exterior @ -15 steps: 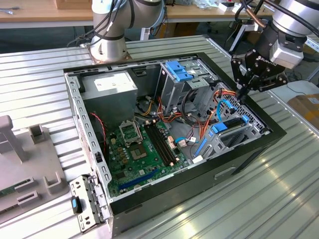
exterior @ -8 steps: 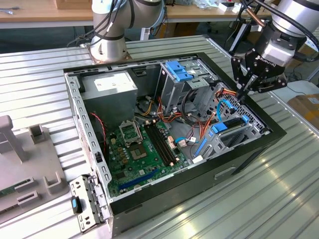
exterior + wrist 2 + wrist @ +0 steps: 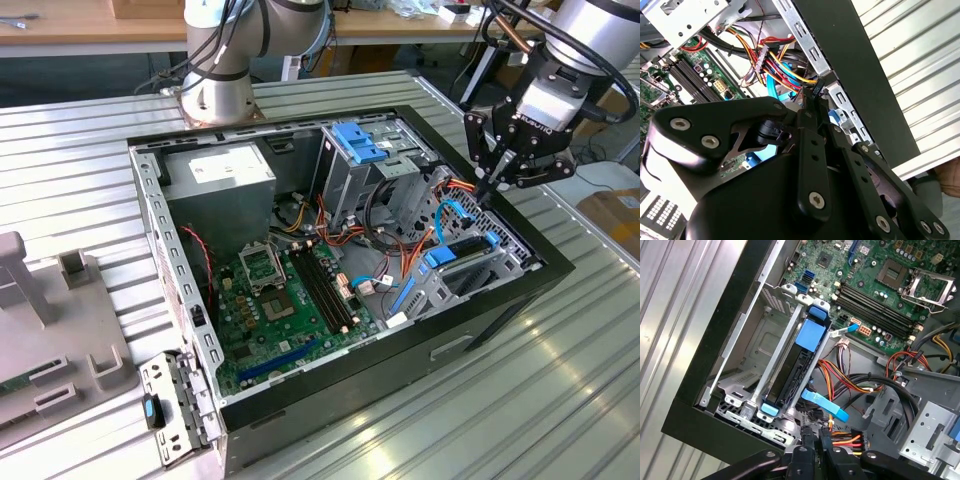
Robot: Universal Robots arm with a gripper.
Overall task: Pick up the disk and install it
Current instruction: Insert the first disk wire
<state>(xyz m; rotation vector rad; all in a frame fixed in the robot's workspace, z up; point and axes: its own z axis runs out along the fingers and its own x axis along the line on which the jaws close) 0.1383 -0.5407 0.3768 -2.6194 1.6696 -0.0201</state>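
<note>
Since the disk [image 3: 795,375] sits on edge in its bay, blue carrier [image 3: 810,332] uppermost, my gripper [image 3: 487,188] hangs above it, fingers pressed together, empty.

Black gripper [image 3: 812,107] linkage takes up most of the second wrist view, its fingers brought together at the tips and poking down into the open computer case [image 3: 850,55]. Right past the tips there's a bundle of red, yellow and orange wires [image 3: 777,62] plus a blue flat cable [image 3: 774,86]. RAM slots [image 3: 690,77] sit further in on the green motherboard [image 3: 650,90]. The case stands on a ribbed metal table [image 3: 925,65].
</note>
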